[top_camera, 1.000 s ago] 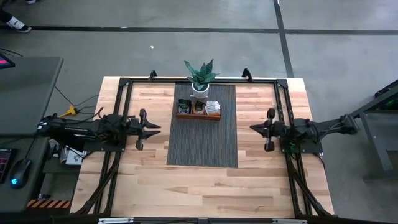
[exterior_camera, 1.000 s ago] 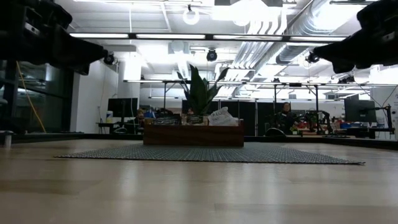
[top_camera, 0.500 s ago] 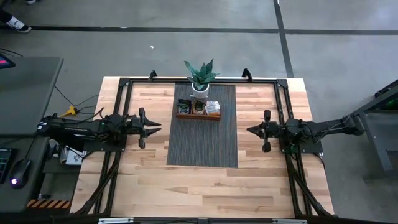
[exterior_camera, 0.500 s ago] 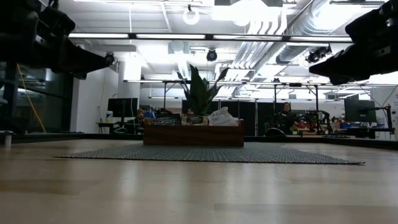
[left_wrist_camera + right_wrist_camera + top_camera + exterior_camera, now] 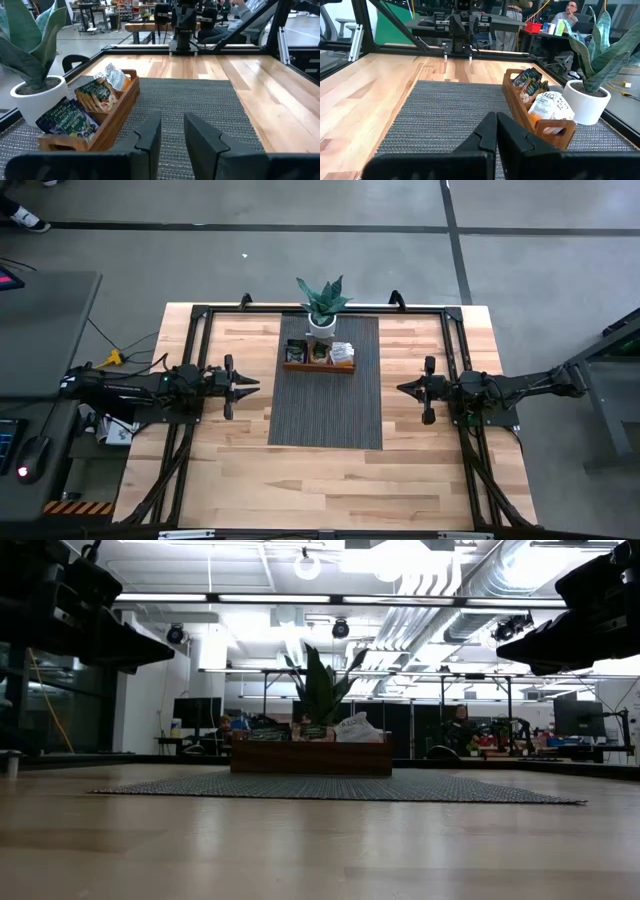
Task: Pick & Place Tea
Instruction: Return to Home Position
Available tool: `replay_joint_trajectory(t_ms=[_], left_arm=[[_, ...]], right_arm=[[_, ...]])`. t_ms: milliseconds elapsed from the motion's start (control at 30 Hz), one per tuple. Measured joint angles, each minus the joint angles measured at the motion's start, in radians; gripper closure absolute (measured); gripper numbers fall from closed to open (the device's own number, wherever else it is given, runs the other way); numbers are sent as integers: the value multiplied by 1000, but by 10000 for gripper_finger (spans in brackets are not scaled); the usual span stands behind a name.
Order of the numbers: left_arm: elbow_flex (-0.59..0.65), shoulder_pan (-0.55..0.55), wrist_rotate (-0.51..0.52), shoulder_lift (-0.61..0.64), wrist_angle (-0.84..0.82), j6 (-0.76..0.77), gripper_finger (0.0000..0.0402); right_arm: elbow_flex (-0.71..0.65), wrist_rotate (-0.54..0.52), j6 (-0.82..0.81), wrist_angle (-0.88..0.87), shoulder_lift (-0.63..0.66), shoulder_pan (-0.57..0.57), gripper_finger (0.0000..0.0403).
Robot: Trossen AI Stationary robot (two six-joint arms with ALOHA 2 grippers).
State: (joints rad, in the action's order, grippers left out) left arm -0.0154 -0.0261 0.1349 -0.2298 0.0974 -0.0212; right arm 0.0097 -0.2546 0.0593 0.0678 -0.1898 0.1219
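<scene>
**Q:** Grippers in the high view: what state, and what has changed?
**A:** The left gripper (image 5: 252, 383) and the right gripper (image 5: 402, 389) hang off opposite sides of the brown wooden three-compartment tray (image 5: 318, 368). Each is well apart from it and neither holds anything. Over the last second the right gripper has slid slightly toward the tray, while the left has hardly shifted. The small flat square tea sachets (image 5: 320, 352) all sit inside the tray. None lies on the grey ribbed woven mat (image 5: 325, 415) under it or on the pale plank table (image 5: 240, 470). On this showing the sorting looks finished, and only parking the arms remains.

**Q:** Low view?
**A:** Both arms are held high to either side of the tray, clear of the mat, and their dark outlines have shifted a little within the second. Sachet tops stand above the tray's rim. The stiff-leaved green potted plant (image 5: 322, 685) in its white pot rises just beyond the tray.

**Q:** Left wrist view?
**A:** The dark angular fingers are slightly parted with nothing between them. Glossy, crinkled sachets in dark blue, green and white-and-orange lean upright in the tray's compartments.

**Q:** Right wrist view?
**A:** The fingers are pressed together and empty. The tray's smooth end wall, with its slot handle, faces the camera. The round matte pot stands just beside the tray.
</scene>
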Motion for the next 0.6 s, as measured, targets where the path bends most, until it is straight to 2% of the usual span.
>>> replay_joint_trajectory(t_ms=[600], left_arm=[[0, 0, 0, 0, 4, 0, 319]], right_arm=[[0, 0, 0, 5, 0, 0, 393]])
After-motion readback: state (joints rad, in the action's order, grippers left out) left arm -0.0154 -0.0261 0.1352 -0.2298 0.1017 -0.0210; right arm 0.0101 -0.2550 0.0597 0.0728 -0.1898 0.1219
